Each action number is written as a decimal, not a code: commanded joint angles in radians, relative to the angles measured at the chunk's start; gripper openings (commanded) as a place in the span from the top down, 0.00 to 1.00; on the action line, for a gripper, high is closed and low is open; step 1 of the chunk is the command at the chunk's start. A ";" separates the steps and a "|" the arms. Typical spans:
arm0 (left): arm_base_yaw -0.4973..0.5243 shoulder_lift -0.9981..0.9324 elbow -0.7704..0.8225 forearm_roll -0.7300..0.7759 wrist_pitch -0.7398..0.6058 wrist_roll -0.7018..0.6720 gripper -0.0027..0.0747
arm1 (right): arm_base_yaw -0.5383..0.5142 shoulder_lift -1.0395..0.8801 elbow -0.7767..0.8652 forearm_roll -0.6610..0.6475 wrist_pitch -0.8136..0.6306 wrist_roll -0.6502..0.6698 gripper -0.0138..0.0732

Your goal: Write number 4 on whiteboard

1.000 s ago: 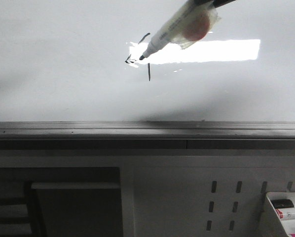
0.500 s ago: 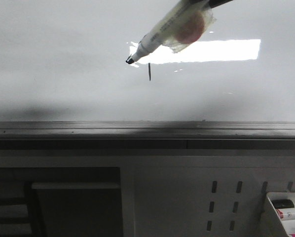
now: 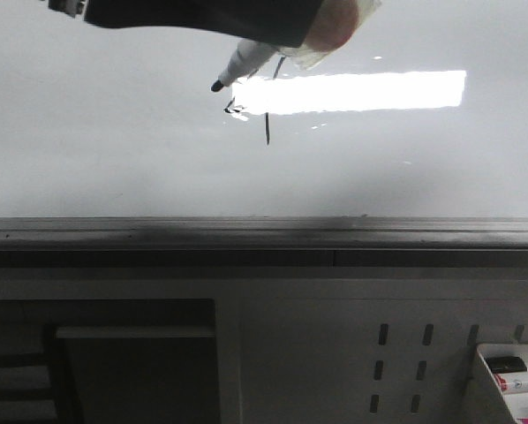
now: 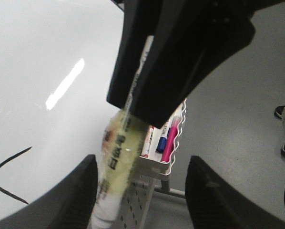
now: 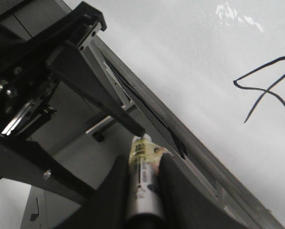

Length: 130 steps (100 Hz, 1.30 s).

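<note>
The whiteboard is shiny white, with one bright white patch of light. The number 4 is drawn in thin black lines. The marker is white with a black tip, and it has see-through yellowish tape and an orange-pink blob on it. The right pincer is black. The left pincer is black too. The ledge is grey. The panel is grey with rows of small dark slots. The tray is white, with pink, blue and red pens in it.
</note>
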 commanded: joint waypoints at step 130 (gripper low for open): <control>-0.010 -0.002 -0.048 0.033 0.009 0.000 0.58 | -0.001 -0.023 -0.043 0.073 0.056 -0.054 0.90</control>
